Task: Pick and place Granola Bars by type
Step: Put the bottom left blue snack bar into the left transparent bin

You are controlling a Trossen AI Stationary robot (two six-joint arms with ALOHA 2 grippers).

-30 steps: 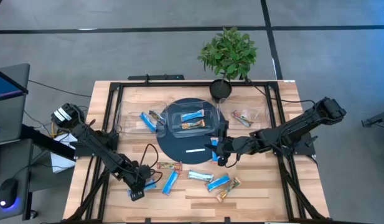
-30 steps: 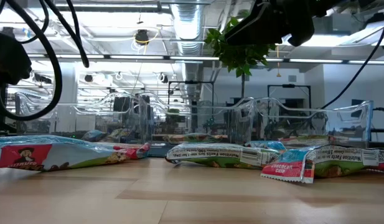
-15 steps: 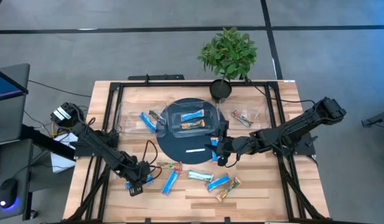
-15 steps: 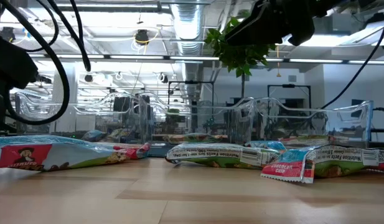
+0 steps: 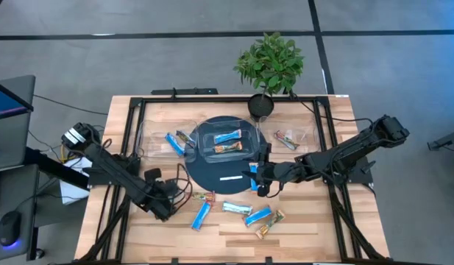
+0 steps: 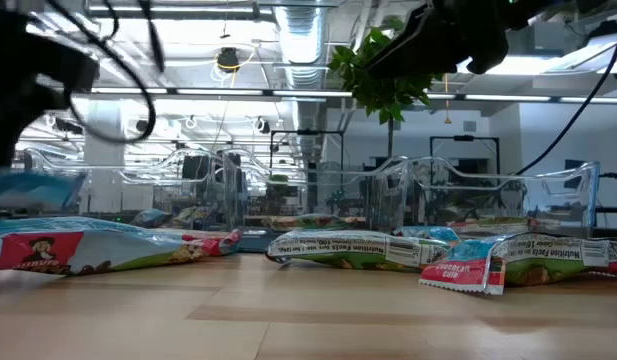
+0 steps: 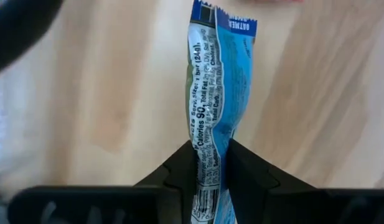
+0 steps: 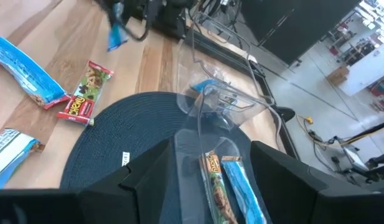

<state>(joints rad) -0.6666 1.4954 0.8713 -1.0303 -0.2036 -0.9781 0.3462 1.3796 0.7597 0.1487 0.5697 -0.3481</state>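
Observation:
My left gripper (image 5: 166, 196) is shut on a blue granola bar (image 7: 220, 93) above the table's near left part; the bar also shows as a small blue strip (image 8: 115, 34) in the right wrist view. On the wood lie more granola bars: a blue one (image 5: 201, 215), a tan one (image 5: 201, 196), a pale one (image 5: 236, 208), and a blue (image 5: 260, 216) and tan pair (image 5: 271, 224). My right gripper (image 5: 258, 185) stands open over the right edge of the dark round mat (image 5: 212, 173), touching nothing. My left gripper pinches the blue bar's end (image 7: 207, 158) between its two fingers (image 7: 179, 171). The fingers come from above, pointing steeply down. The bar hangs below them, clear of the table, its wrapper creased along its length.
Three clear containers (image 5: 164, 136), (image 5: 227, 140), (image 5: 289, 136) stand in a row across the far half, each with bars inside. A potted plant (image 5: 271, 62) is at the far edge. A white label strip (image 5: 230, 177) lies on the mat.
My left gripper has shut on the blue bar that lay near the table's near left edge. It has then risen and gone toward the far edge, tipping to point down. The bar has come up clear of the wood.

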